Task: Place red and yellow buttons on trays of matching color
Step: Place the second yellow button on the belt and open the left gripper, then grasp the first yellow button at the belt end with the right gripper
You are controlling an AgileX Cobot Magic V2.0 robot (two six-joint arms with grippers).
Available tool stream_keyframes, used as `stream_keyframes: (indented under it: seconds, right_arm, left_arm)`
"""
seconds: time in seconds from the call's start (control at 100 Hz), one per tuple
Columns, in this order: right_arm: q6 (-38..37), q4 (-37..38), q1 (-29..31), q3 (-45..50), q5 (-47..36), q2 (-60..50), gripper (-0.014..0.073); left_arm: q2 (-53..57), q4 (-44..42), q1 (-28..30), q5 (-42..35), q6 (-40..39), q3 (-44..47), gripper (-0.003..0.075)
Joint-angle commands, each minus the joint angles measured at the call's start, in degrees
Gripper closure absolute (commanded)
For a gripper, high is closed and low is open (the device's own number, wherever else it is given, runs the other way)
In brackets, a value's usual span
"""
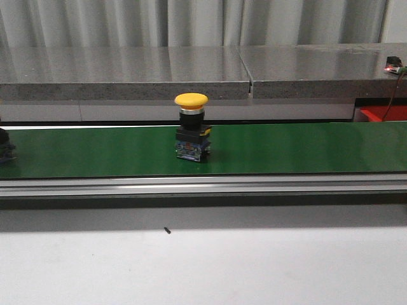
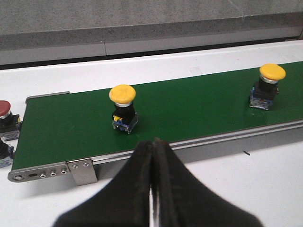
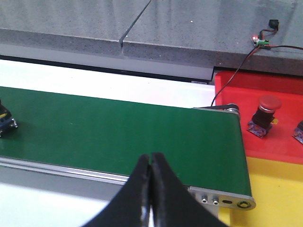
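While both sets of fingers, left (image 2: 152, 182) and right (image 3: 150, 189), are pinched closed on nothing, you've got two yellow buttons (image 2: 123, 109) (image 2: 266, 86) standing upright on the green belt (image 2: 199, 106). One red button (image 3: 263, 115) already sits in the red tray (image 3: 279, 146), yellow tray (image 3: 279, 194) right beside it.

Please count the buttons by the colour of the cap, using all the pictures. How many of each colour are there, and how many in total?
yellow buttons: 2, both on the green belt
red buttons: 2, one beyond the belt's end, one on the red tray
cut-off buttons, cap colour hidden: 2
Total: 6
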State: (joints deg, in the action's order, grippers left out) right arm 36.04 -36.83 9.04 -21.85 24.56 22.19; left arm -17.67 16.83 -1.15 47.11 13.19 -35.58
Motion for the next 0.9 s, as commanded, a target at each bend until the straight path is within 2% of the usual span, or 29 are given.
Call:
stream_keyframes:
  seconds: [0.0, 0.28, 0.47, 0.59, 0.78, 0.85, 0.89]
  right_arm:
    - [0.4, -2.1, -0.1, -3.8, -2.7, 2.0, 0.0659]
    - [0.5, -2.0, -2.4, -16.5, 2.2, 9.7, 0.0657]
    - [0.5, -2.0, -4.9, -25.7, 10.3, 19.7, 0.0625]
    - [0.5, -2.4, -6.1, -30.3, 13.8, 26.1, 0.0484]
    - [0.5, -2.9, -8.4, -33.5, 14.1, 34.6, 0.0058]
    - [0.5, -2.9, -9.5, -34.7, 15.3, 37.7, -0.0029]
    - [0.5, -2.9, -10.2, -35.4, 15.9, 39.7, -0.0042]
  left_arm:
    - [-0.6, 1.4, -0.4, -3.4, -0.1, -1.5, 0.0741]
    - [-0.6, 1.4, -0.4, -3.4, -0.1, -1.5, 0.0741]
    - [-0.6, 1.4, -0.4, -3.4, -0.1, -1.5, 0.0741]
    - [-0.6, 1.4, -0.4, -3.4, -0.1, -1.5, 0.0741]
    - [-0.6, 1.4, -0.4, -3.4, -0.1, -1.5, 0.0741]
    - [-0.6, 1.4, -0.4, -3.4, -0.1, -1.5, 0.0741]
    - [-0.6, 1.4, -0.4, -3.4, -0.1, -1.5, 0.0741]
